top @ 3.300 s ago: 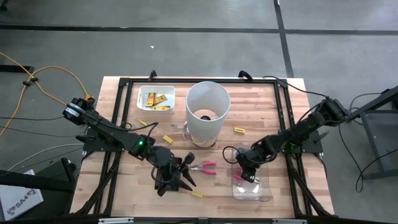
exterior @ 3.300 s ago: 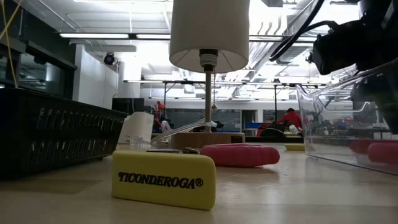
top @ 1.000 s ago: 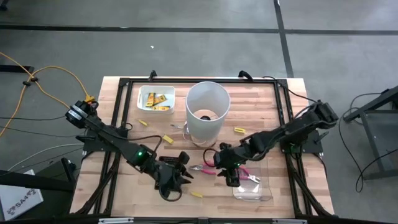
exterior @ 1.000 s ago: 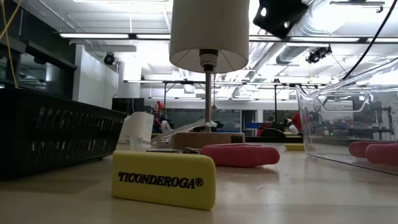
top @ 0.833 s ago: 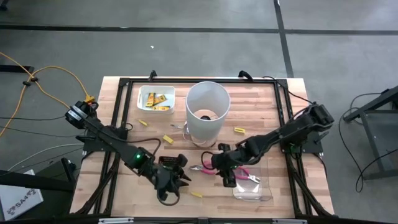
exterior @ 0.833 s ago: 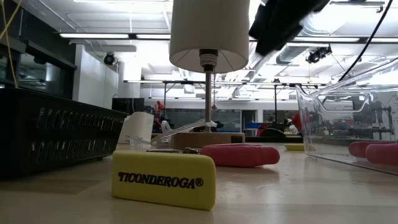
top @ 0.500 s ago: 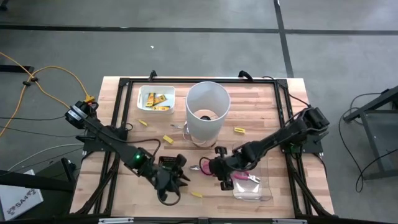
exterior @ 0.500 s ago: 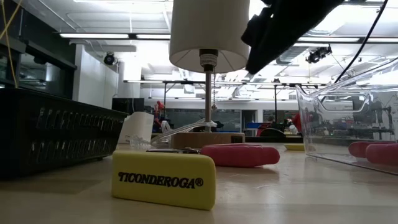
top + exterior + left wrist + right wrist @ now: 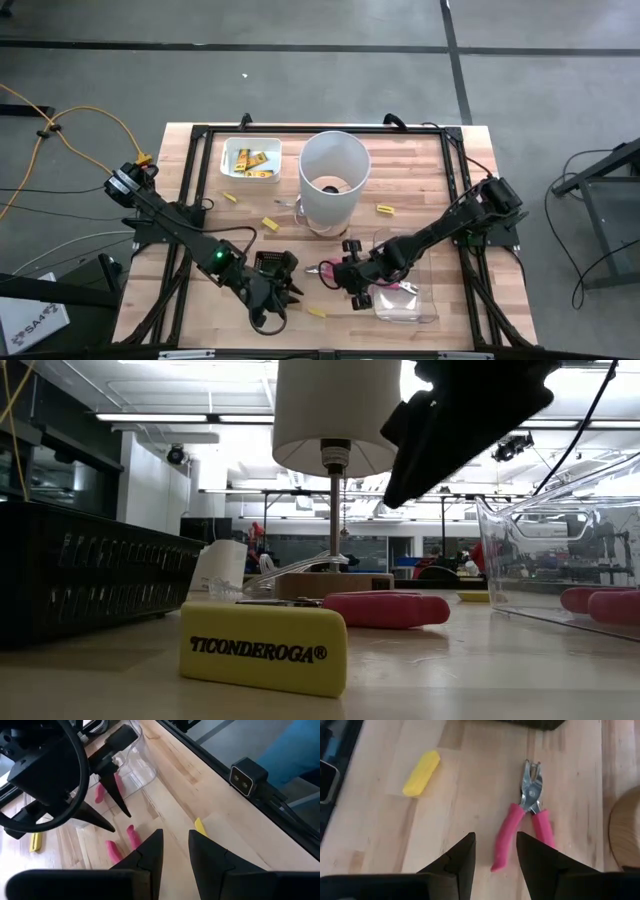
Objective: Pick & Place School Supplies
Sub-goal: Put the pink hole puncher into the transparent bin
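Above the pink-handled tool, right gripper parted, empty, untouching

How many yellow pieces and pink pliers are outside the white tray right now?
Yellow pieces: 4
Pink pliers: 2
Total: 6

grey concrete floor, bright ceiling lights

The right gripper hides most of the pliers (high view).
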